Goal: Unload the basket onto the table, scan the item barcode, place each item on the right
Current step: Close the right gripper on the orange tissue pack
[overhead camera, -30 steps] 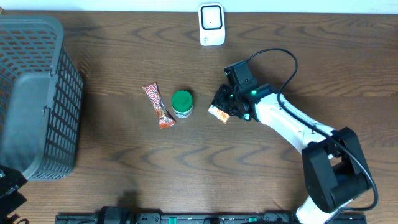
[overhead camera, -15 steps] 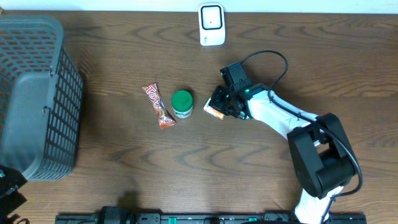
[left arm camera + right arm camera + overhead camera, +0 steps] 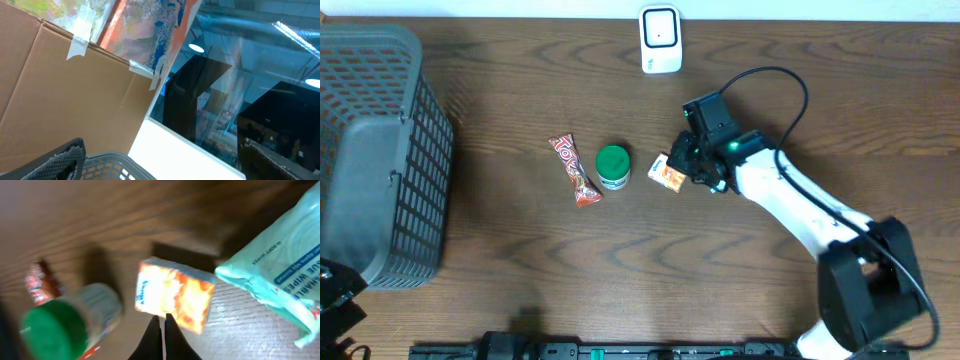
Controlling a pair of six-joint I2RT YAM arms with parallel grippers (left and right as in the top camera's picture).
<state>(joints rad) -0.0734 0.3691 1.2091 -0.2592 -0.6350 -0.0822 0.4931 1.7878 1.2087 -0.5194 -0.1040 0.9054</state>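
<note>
Right claw [image 3: 162,322]: I am holding it clenched, tips pressed together and gripping nothing, pointing at the near edge of the box [image 3: 667,173]. The box is lying flat on the worktop [image 3: 520,260], just left of that claw.

Around it:
- Green-lidded jar [image 3: 613,167] is standing just beside the box, on its left.
- Candy bar [image 3: 575,170] is lying past the jar.
- Wipes pack [image 3: 280,270] is lying close on the box's other side.
- Scanner [image 3: 660,40] is standing at the far edge, well apart from the box.
- Basket [image 3: 380,150] is sitting at the left end.

Left claw [image 3: 170,162]: I am holding it spread wide above the basket rim, grasping nothing.

Writing:
- The wipes pack is showing "SOFT WIPES".
- The box is showing a blue word, too blurred to read.
</note>
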